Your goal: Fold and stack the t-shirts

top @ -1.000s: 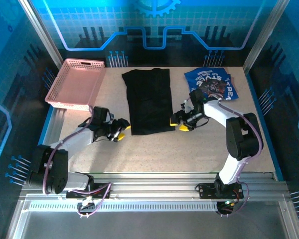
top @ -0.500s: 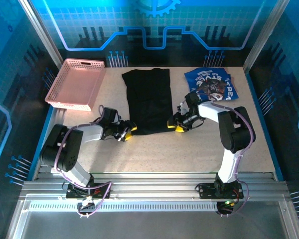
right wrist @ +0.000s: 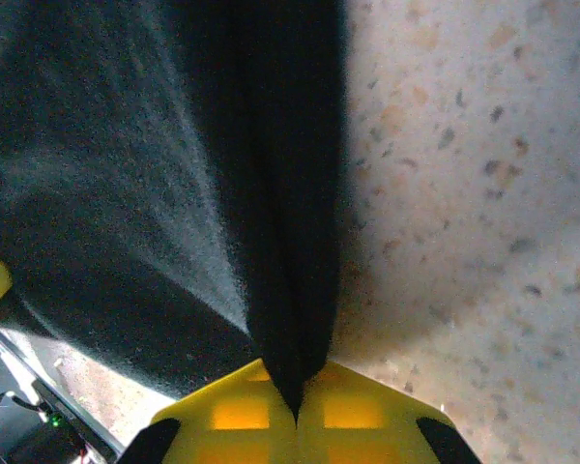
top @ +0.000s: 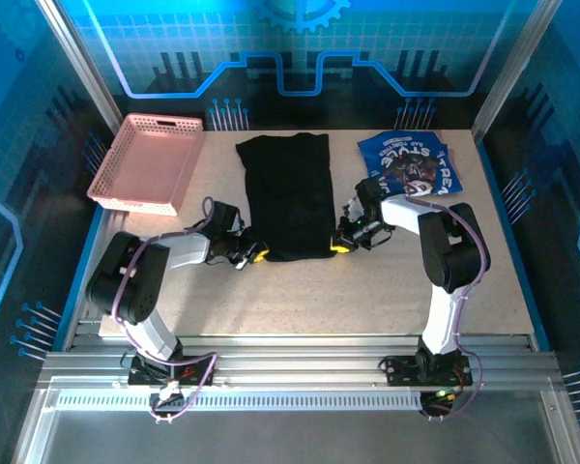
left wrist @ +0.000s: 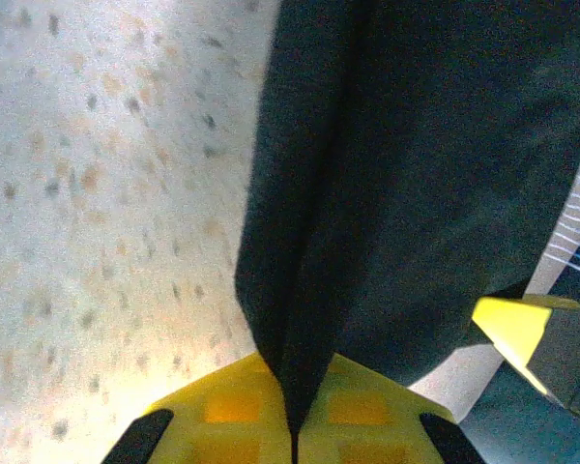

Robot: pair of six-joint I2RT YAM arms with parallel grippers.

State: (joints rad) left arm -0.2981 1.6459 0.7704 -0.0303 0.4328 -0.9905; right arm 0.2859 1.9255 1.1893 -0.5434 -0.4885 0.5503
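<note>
Both arms have closed inward, so the left gripper (top: 257, 255) and right gripper (top: 339, 246) are each clamped on a near corner of the black t-shirt (top: 288, 193), which lies mid-table with its long axis running away from them, the blue t-shirt (top: 412, 164) far right.

Blue-lit enclosure
Speckled beige surface (top: 367, 290), glowing blue patterned back wall (top: 387, 39), metal rails (top: 300, 387) along the near edge.

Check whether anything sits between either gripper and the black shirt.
Nothing visible. The left gripper and right gripper are each shut on a near corner of the black t-shirt. The blue t-shirt and pink basket lie off to its sides, apart from it.
</note>
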